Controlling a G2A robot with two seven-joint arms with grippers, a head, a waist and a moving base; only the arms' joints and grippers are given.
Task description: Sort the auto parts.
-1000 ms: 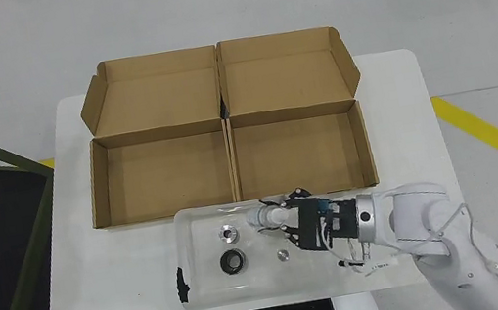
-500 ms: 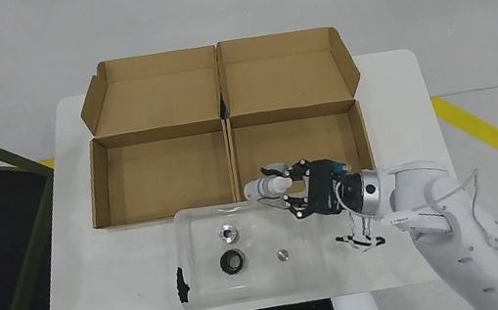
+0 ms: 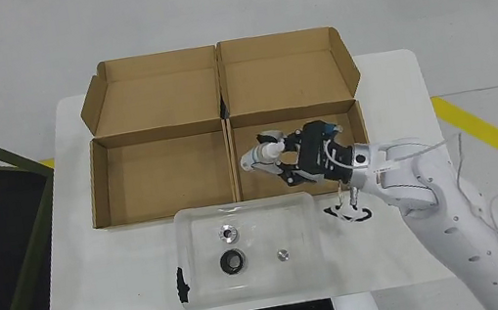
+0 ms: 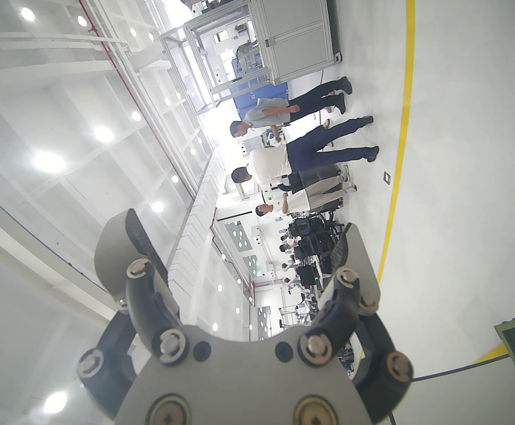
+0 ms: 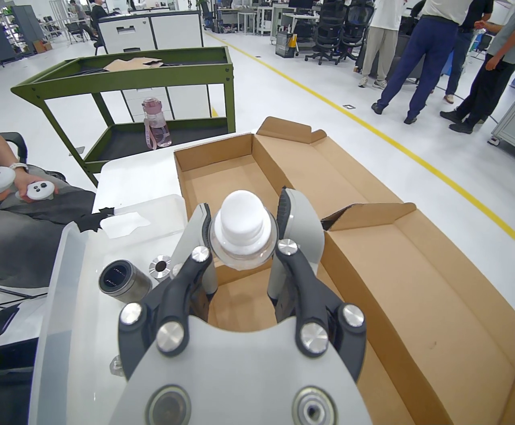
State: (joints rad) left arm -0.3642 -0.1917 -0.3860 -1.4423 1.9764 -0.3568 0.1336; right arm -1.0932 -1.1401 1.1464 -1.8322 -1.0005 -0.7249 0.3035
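Fingers point(image 5: 299, 219) of right gripper point(image 5: 243, 213) clamped on white part point(image 5: 242, 225). Part lifted out of clear bin point(image 3: 186, 255) within last second, now above right box point(image 3: 259, 185); release looks next. No part yet in left box point(image 3: 164, 177) either. Bin holds black bearing point(image 3: 235, 261) and two silver pieces point(image 3: 230, 232). Left gripper point(image 4: 239, 225) fingers apart.

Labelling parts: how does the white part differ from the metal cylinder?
The white part is stepped; the metal cylinder is grey with a dark bore. The white part is held in the right tool over a cardboard box; the metal cylinder lies in the clear bin. Both are round.
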